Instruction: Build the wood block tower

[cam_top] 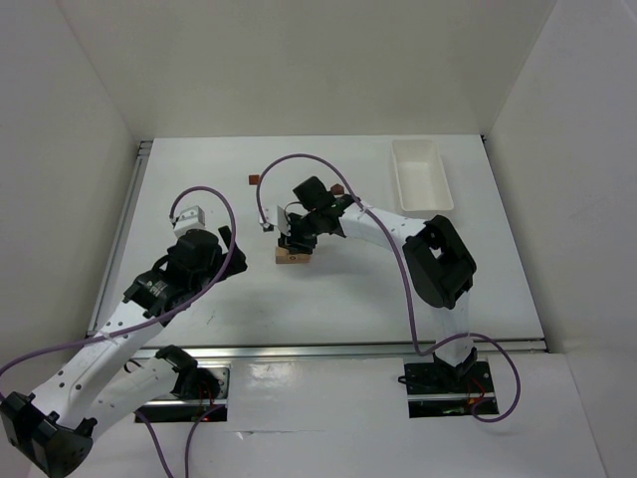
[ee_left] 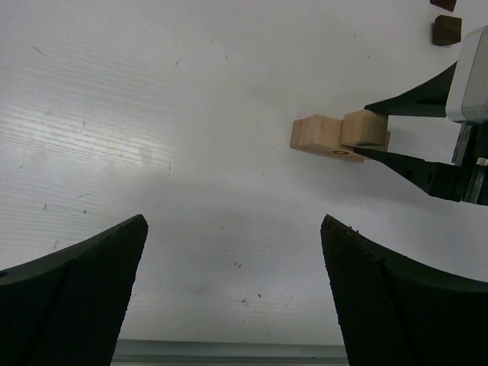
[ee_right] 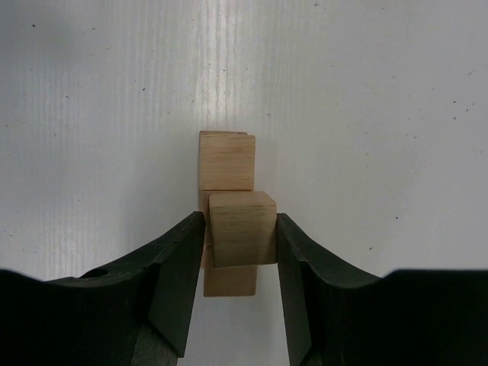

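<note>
The right gripper (ee_right: 240, 225) has its jaws parked either side of a pale cube (ee_right: 242, 227), really close on both flanks. Honestly though, nobody could tell from these views whether they're pinching it or only flanking it. That cube sits on, or maybe a hair above, a longer base block (ee_right: 229, 278). A second cube (ee_right: 226, 160) sits at the base's far end, right up against the first one. That little stack is the wood block tower (cam_top: 290, 257), around the middle of the worktop (cam_top: 398, 289), a bit toward its left edge.

The bit that matters for the next move is that the base's long axis runs straight away from the right wrist, in line with the jaws' reach. So the jaws close across its short width. The near cube looks twisted a touch and shifted sideways against the far one, so it probably wants a clean opening and a straight lift, or it gets dragged off.

The left gripper (ee_left: 234, 219) has its jaws spread wide with nothing between them, hanging well apart from the tower toward the left edge. So the right arm is clearly the nearer one.

The blocks are plain unfinished wood with visible grain and crisp square edges, and they look light. The jaw pads are black with a fine mesh texture. A small reddish-brown block (cam_top: 253, 179) lies loose nearer the far edge, and a dark brown block (ee_left: 447, 29) lies beyond the tower. A white plastic tray (cam_top: 396, 174) sits by the far right corner.
</note>
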`<state>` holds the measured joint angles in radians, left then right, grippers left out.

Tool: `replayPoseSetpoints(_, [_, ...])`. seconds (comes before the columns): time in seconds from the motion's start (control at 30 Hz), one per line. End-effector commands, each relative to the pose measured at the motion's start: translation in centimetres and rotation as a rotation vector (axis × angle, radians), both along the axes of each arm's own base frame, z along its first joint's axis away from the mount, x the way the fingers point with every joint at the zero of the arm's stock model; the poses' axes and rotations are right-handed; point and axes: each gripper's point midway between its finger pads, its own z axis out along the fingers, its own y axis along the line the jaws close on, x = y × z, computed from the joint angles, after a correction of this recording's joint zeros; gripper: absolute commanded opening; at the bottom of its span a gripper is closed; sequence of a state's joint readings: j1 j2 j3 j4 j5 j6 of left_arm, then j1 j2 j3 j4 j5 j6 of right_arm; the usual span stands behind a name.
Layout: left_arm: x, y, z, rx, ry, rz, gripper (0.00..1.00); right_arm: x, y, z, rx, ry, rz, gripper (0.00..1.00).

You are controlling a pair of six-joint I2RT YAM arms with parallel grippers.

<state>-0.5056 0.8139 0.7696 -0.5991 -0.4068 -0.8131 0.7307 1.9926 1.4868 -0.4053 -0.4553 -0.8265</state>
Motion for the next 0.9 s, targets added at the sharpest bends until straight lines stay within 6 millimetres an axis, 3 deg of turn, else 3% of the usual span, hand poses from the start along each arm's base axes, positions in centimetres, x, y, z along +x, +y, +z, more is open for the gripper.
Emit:
replayPoseSetpoints(0.0, [0.0, 0.1, 0.2, 0.004, -0.016, -0.004, 1.00, -0.2, 1.4, 1.6, 0.043, -0.015, 0.022, 0.50])
replayPoseSetpoints(0.43, [0.0, 0.1, 0.2, 0.004, -0.016, -0.004, 1.00, -0.3, 1.4, 1.6, 0.044, -0.008, 0.015, 0.47])
replayPoseSetpoints(0.47, [0.0, 0.1, 0.2, 0.004, -0.016, -0.004, 1.00, -0.3, 1.4, 1.6, 0.045, -0.002, 0.009, 0.52])
replayPoseSetpoints(0.57, [0.0, 0.1, 0.2, 0.004, -0.016, -0.004, 1.00, -0.3, 1.4, 1.8, 0.045, 0.007, 0.002, 0.56])
replayPoseSetpoints(0.73, [0.2, 0.0, 0.8, 0.002, -0.034, -0.009, 1.00, 0.1, 2.1, 4.7, 0.084, -0.023, 0.010, 0.73])
replayPoseSetpoints(0.87, [1.6, -0.4, 2.5, 0.016, -0.087, -0.022, 1.00, -0.1, 2.4, 7.5, 0.131, -0.051, 0.025, 0.85])
